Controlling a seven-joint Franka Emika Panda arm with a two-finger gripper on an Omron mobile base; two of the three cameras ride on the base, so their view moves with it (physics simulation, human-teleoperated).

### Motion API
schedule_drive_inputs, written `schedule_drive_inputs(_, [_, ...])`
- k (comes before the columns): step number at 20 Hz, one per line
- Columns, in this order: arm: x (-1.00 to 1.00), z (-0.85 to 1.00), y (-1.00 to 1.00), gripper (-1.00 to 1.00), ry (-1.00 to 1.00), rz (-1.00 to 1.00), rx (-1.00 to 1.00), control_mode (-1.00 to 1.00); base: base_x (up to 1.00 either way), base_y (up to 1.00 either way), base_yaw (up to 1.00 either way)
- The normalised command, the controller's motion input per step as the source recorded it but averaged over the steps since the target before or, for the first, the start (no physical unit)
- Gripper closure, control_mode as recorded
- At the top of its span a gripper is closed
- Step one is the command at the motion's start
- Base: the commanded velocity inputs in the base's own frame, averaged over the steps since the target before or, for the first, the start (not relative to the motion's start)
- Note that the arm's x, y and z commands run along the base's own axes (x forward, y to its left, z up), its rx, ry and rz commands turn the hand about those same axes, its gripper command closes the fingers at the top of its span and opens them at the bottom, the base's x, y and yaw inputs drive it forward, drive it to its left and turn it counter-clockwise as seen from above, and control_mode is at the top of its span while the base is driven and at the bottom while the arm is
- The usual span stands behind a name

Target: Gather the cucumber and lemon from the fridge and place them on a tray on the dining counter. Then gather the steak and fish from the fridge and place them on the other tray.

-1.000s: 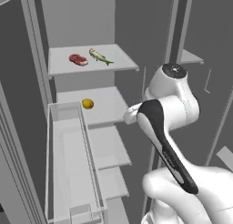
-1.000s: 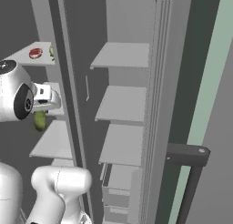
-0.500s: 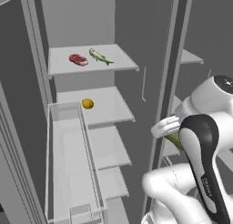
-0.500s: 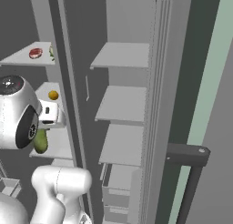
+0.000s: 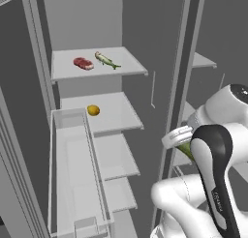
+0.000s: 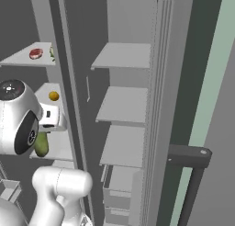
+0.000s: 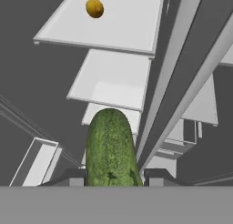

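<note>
Gripper (image 7: 111, 177): clenched on the cucumber, one dark fingertip (image 7: 75, 176) seen on each side of it in the hand view.
Cucumber (image 7: 110, 148): held out in the open in front of the fridge; its green end is glimpsed below the wrist in the left base view (image 5: 186, 149) and under the arm's round joint in the right base view (image 6: 41, 144).
Lemon (image 5: 93, 110): left lying on the second shelf (image 5: 114, 117), alone.
Steak (image 5: 83, 63): seen on the top shelf (image 5: 128, 63), to the left.
Fish (image 5: 106, 60): laid just beside the steak, on the same shelf.
Door bin (image 5: 72, 174): seen open at the left.
</note>
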Motion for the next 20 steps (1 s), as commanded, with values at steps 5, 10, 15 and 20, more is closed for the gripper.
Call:
schedule_drive_inputs(5, [-0.24, -0.13, 0.0, 1.0, 0.0, 0.0, 0.0, 1.0, -0.11, 0.0, 0.0])
schedule_drive_inputs(10, [0.0, 0.0, 0.0, 1.0, 0.0, 0.0, 0.0, 1.0, -0.77, 0.0, 0.0])
schedule_drive_inputs(15, [0.0, 0.0, 0.0, 1.0, 0.0, 0.0, 0.0, 1.0, -0.95, 0.0, 0.0])
schedule_drive_inputs(20, [0.0, 0.0, 0.0, 1.0, 0.0, 0.0, 0.0, 1.0, -1.0, 0.0, 0.0])
